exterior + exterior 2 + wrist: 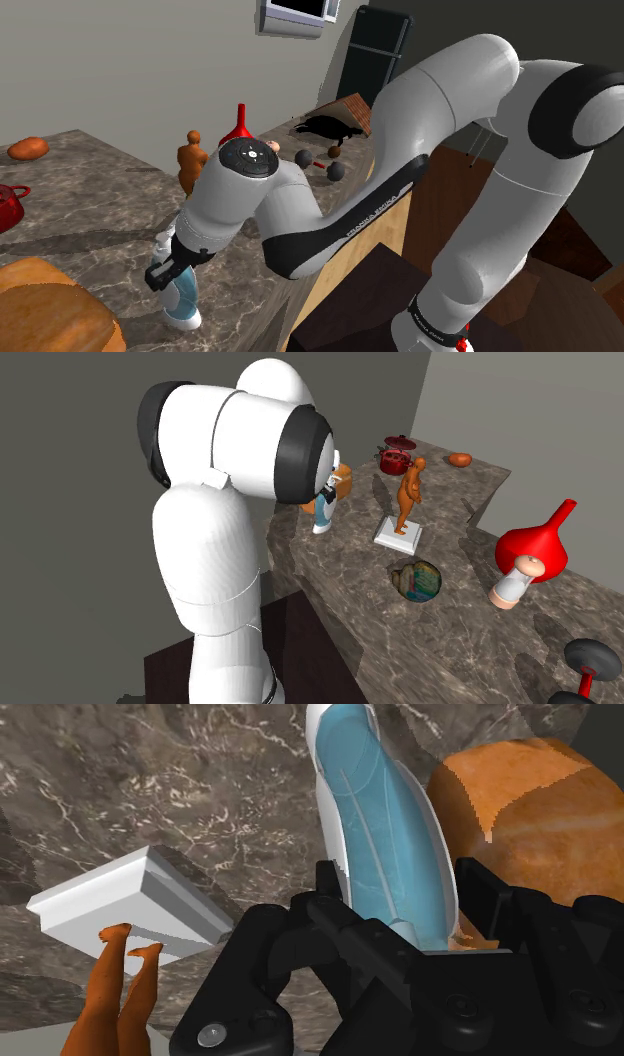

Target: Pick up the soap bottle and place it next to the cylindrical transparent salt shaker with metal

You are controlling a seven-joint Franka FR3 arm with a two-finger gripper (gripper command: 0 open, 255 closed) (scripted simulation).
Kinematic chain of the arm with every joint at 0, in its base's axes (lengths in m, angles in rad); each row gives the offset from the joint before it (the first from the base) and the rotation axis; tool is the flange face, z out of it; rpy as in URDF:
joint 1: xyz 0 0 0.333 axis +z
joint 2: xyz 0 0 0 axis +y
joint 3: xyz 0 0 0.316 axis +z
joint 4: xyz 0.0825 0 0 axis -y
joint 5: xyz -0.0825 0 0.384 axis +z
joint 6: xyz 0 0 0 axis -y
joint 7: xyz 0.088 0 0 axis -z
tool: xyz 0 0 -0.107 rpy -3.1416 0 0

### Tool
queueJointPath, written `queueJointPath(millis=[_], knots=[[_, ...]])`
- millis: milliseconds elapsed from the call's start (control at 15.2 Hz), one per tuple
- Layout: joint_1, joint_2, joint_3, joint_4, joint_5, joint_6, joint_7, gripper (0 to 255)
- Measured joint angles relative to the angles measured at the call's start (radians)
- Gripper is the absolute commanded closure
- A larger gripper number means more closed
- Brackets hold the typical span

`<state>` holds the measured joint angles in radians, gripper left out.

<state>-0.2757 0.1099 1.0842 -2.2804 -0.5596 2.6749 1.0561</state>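
The soap bottle (pixel 184 302) (pixel 322 514) (pixel 385 824) is pale blue with white edges and stands upright near the counter's front edge, beside a loaf of bread (pixel 530 804). My gripper (pixel 168 268) (pixel 395 894) comes down over its top, and the black fingers (pixel 326 882) press on both sides of its upper part. Far along the counter, the salt shaker (pixel 514 584) has a pale body and a pinkish cap and stands in front of a red vase (pixel 535 542). In the shoulder view the arm hides most of the shaker (pixel 272 147).
An orange figurine (pixel 406 492) (pixel 192 158) on a white base (pixel 130 899) stands close to the bottle. Between it and the shaker lies a round greenish object (pixel 417 580). A red pot (pixel 396 457), an orange lump (pixel 459 459) and a dumbbell (pixel 590 667) are also on the marble counter (pixel 450 642).
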Motion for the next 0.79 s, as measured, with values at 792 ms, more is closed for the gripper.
queueJointPath(millis=[792], knots=[[-0.022, -0.214, 0.026, 0.039, 0.430, -0.090, -0.321, 255]])
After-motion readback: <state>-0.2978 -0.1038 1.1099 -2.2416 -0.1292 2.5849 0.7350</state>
